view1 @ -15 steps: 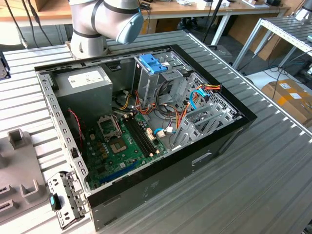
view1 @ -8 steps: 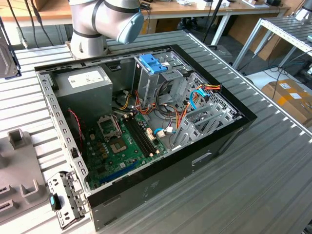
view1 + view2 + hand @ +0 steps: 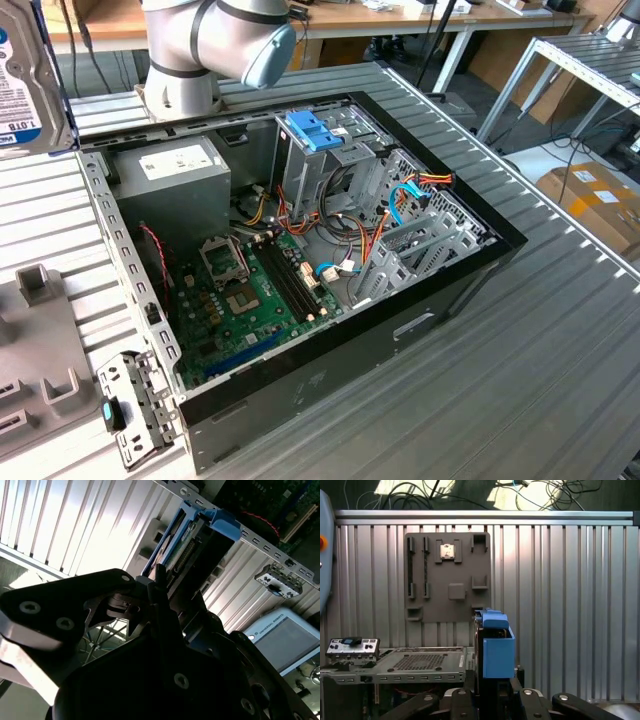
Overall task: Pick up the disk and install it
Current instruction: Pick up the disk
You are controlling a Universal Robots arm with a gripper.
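The disk [image 3: 22,78], grey metal with a pale label, hangs high at the exterior view's left, above the ribbed table and outside the open computer case [image 3: 452,282]. In both wrist views it stands edge-on in its light-blue carrier [image 3: 498,652], jutting down from my gripper [image 3: 494,692]. My gripper [image 3: 162,587] is shut on the disk [image 3: 192,547], its black fingers [image 3: 150,587] clamped on the upper end. The case's edge [image 3: 415,667] lies below and to one side of the disk.
Inside the case are a darker-blue slotted latch [image 3: 312,128] on the drive cage, a grey power-supply box [image 3: 172,168], the green motherboard [image 3: 240,300] and loose cables. A grey fixture plate [image 3: 447,575] lies on the table beside the case. A teach pendant [image 3: 285,640] sits nearby.
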